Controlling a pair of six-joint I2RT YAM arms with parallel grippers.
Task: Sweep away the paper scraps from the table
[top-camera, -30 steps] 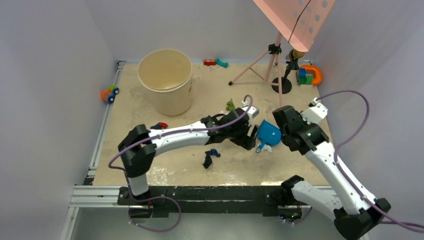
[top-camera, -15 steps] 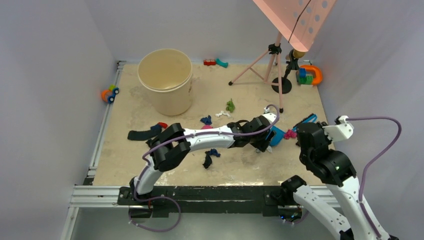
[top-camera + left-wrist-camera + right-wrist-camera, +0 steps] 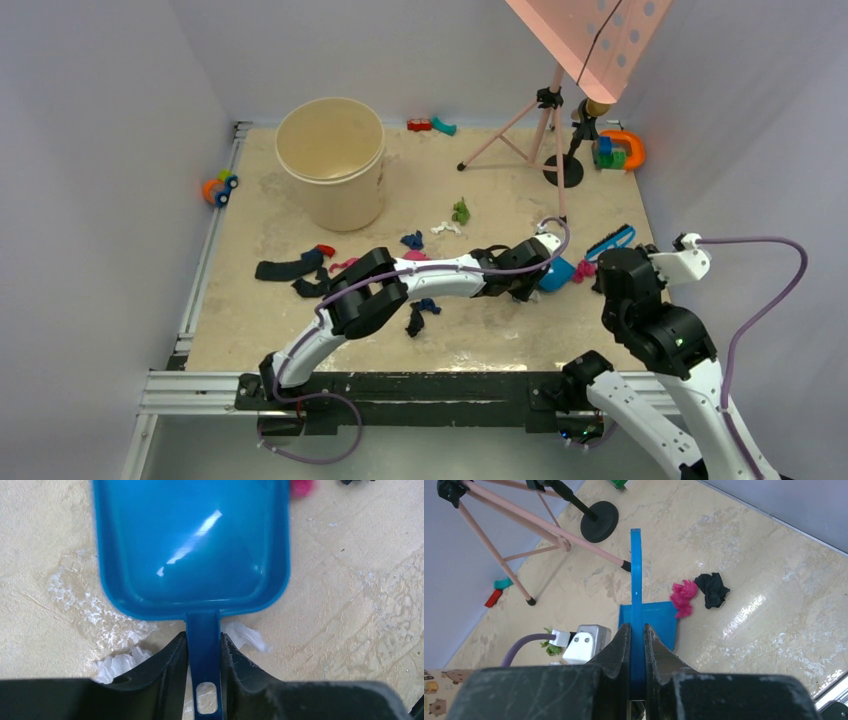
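Observation:
My left gripper (image 3: 203,637) is shut on the thin handle of a blue dustpan (image 3: 192,545), which lies flat on the table (image 3: 260,330); the pan is right of centre (image 3: 556,273) in the top view. My right gripper (image 3: 637,627) is shut on a blue hand brush (image 3: 636,575), seen edge-on, held just right of the pan (image 3: 611,241). White paper scraps (image 3: 243,635) lie under my left fingers. A pink scrap (image 3: 683,597) and a black one (image 3: 713,589) sit by the pan's mouth. Green (image 3: 461,211), dark blue (image 3: 421,315) and black (image 3: 283,270) scraps are spread to the left.
A beige bucket (image 3: 332,160) stands at the back left. A pink tripod stand (image 3: 545,130) with a black round foot is at the back right. Plastic toys lie along the far edge (image 3: 430,125), in the right corner (image 3: 620,150), and off the left rail (image 3: 218,187).
My left arm has stretched further right and its jaws have closed onto the dustpan handle. My right arm has pulled back to the right with the brush.

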